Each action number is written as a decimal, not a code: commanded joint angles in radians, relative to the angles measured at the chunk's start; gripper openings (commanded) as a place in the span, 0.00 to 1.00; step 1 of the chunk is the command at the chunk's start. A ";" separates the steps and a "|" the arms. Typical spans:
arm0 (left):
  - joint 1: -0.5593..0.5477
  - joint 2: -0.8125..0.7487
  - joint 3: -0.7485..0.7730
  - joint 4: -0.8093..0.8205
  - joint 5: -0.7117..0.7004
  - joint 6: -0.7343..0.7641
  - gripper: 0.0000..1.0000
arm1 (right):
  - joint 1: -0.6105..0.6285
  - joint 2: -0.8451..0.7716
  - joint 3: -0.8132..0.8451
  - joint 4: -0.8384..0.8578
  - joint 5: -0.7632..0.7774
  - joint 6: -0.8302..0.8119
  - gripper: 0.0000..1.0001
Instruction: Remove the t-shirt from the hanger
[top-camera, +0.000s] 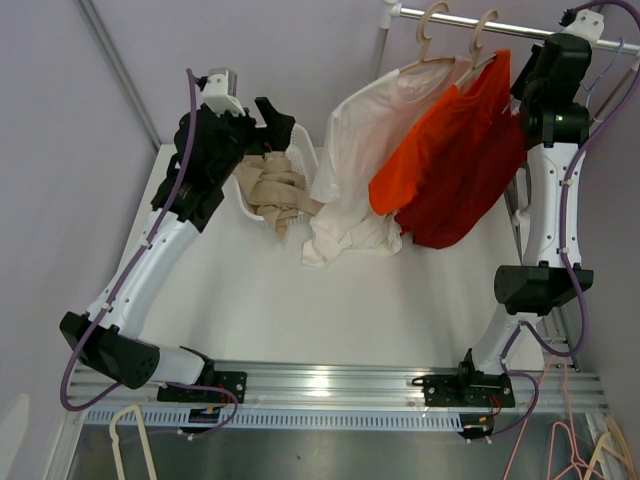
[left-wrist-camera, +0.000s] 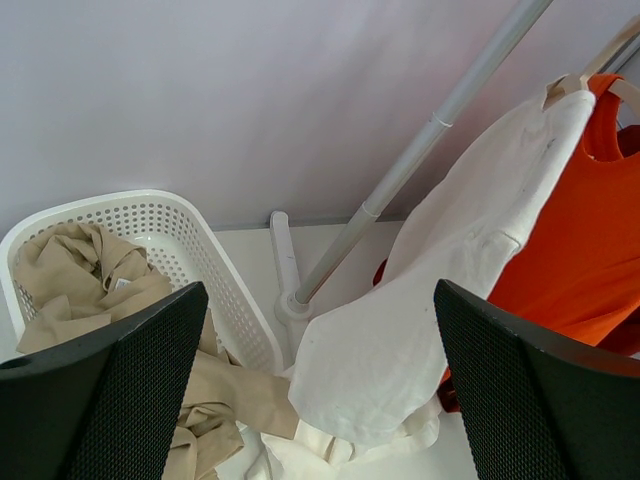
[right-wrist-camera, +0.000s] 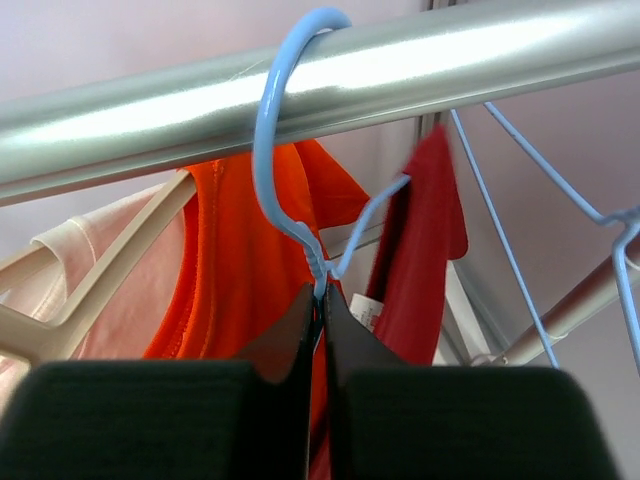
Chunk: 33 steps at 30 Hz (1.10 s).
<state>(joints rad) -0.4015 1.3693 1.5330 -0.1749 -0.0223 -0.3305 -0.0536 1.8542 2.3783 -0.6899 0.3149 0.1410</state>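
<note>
Table (top-camera: 300, 310): white, with both arm bases at my near edge.
Rail (right-wrist-camera: 450, 50): a metal bar across the far right. All three garments hang from it.
White t-shirt (top-camera: 365, 150): leftmost on the rail, and its hem is bunched on the table.
Orange t-shirt (top-camera: 440, 150): just right of the white one and overlapping it. It hangs on a beige hanger (right-wrist-camera: 100, 285).
Dark red t-shirt (top-camera: 470, 200): rightmost and partly behind the orange one. It seems to hang on the blue hanger, but my right arm hides its shoulders in the top view, so I can't be sure.
Basket (left-wrist-camera: 130, 203): white and perforated, at the far left of the table. A beige cloth (top-camera: 275, 190) spills over its rim.
Left gripper (left-wrist-camera: 318, 290): above the basket, with the fingers spread wide and nothing between them.
Right gripper (right-wrist-camera: 322, 300): up at the rail, with the fingers pinched tight on the twisted neck of the blue hanger.
Blue hanger (right-wrist-camera: 260, 150): thin wire, with its hook over the rail.
</note>
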 joint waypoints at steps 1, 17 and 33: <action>-0.008 -0.003 -0.007 0.017 0.001 0.021 1.00 | 0.005 0.002 0.007 0.036 0.021 0.002 0.00; -0.039 -0.038 0.042 -0.006 0.010 0.041 1.00 | 0.005 -0.078 0.061 0.121 -0.102 -0.041 0.00; -0.403 -0.187 -0.129 0.144 -0.123 0.269 0.99 | 0.041 -0.372 -0.171 0.006 -0.123 0.012 0.00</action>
<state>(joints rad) -0.7414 1.2118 1.4567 -0.1192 -0.0944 -0.1566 -0.0311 1.5444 2.2215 -0.6994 0.1940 0.1356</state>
